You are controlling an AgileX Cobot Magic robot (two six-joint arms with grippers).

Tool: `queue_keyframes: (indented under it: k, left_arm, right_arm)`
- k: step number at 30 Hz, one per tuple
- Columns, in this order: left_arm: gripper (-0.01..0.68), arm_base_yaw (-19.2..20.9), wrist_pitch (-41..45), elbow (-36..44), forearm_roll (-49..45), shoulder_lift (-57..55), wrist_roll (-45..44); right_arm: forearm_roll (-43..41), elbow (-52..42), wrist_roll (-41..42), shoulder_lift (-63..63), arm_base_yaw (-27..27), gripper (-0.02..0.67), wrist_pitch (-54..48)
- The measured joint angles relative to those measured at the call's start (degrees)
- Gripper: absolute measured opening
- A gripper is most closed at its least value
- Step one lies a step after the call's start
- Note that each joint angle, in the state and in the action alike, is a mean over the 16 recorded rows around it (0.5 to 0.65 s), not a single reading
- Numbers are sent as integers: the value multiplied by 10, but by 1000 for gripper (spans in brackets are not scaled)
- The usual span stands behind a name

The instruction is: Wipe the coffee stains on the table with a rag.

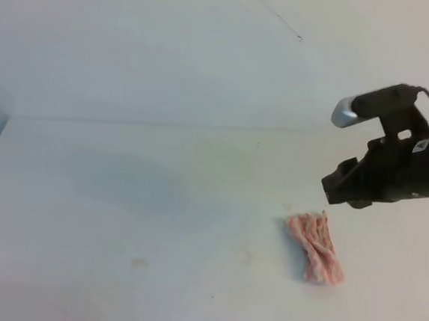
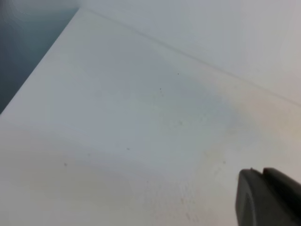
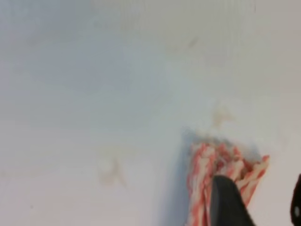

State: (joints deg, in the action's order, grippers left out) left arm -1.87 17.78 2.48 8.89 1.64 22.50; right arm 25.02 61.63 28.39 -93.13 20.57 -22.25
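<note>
The bunched pink-and-white striped rag (image 1: pixel 315 246) lies free on the white surface (image 1: pixel 156 223) at lower right; the right claw (image 3: pixel 256 200) gapes above it.

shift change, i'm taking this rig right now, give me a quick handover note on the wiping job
Right hand: raised off the table, just behind the rag, holding nothing; its fingers look spread in the right wrist view.
Left hand: only a dark edge shows, state unclear.
Rag: bunched, lying free on the right side of the table.
Done: no coffee puddle shows; only faint tan marks remain.
Left: check those marks, wipe again if needed.
</note>
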Motion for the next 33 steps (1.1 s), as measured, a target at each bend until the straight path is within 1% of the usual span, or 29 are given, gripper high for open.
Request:
queue_keyframes:
  k: [2,5,8,16,20,23,27,33]
  left_arm:
    - [1,0,0,0,0,0,0]
    - [1,0,0,0,0,0,0]
    - [1,0,0,0,0,0,0]
    - [1,0,0,0,0,0,0]
    - [1,0,0,0,0,0,0]
    - [1,0,0,0,0,0,0]
    - [1,0,0,0,0,0,0]
    - [1,0,0,0,0,0,0]
  right_arm:
    - [1,0,6,21,0,233,-7]
    - [1,0,13,63,0,225,-20]
    - [4,0,15,112,0,184,-37]
    - [13,0,15,234,0,43,-85]
    - [7,0,16,270,0,4,-98]
    - [-18,0,22,283,-1,-1,-93]
    - [-74,-10,19,297,-12,-2,-74]
    - [-151,-66,-32,352,-67,-2,-18]
